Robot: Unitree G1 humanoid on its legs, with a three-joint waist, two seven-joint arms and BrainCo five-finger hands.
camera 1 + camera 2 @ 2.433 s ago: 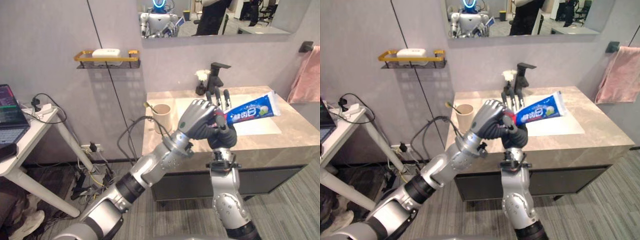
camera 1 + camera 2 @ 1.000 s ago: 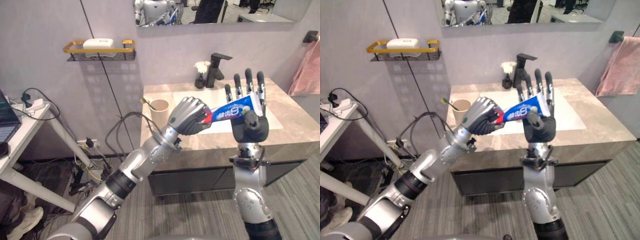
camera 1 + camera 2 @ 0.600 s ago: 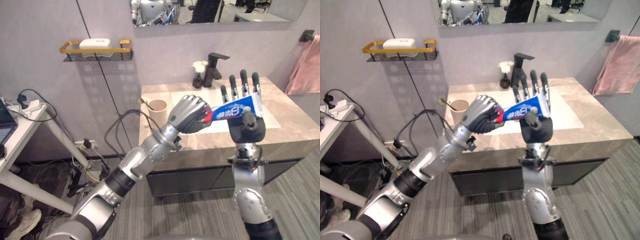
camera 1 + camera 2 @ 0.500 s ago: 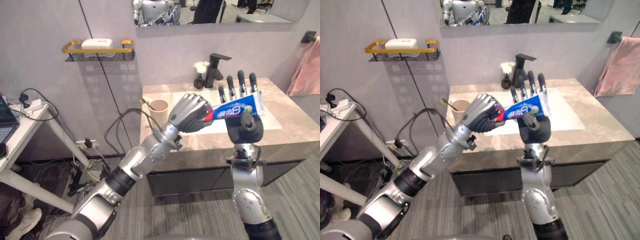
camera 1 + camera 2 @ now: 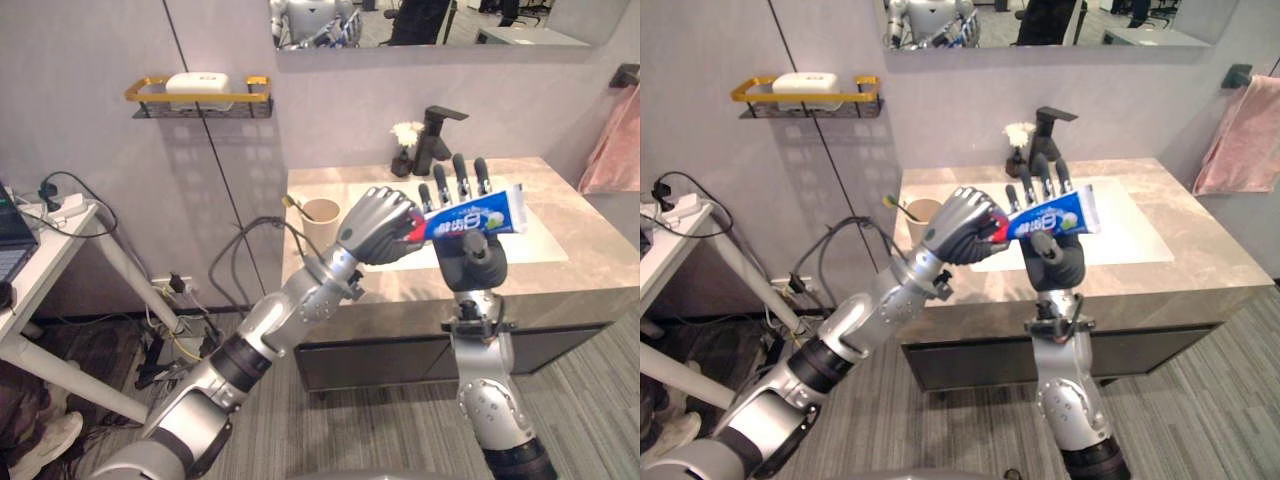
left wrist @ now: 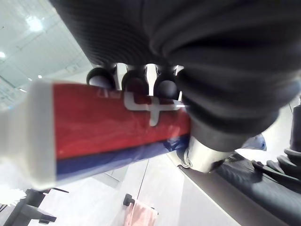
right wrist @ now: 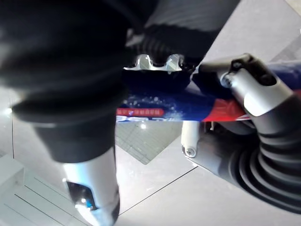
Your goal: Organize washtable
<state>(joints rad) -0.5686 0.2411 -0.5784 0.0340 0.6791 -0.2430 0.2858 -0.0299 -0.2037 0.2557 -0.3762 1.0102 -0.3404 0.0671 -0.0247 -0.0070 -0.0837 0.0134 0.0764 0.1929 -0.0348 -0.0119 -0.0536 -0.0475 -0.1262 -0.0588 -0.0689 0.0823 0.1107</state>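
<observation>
A blue toothpaste tube with a red cap end is held level in the air above the front of the washtable. My left hand is shut on its cap end, the fingers curled over the red part of the tube. My right hand stands upright at the middle of the tube. Its fingers are straight behind the tube and its thumb lies in front of the tube.
A beige cup with a toothbrush stands at the counter's left end. A black faucet and a small flower vase stand behind the white sink. Also here: a wall shelf with soap, a pink towel, a white side table.
My right hand has slid left along the tube towards my left hand, fingers still straight. The left hand keeps its hold. The camera has shifted slightly.
</observation>
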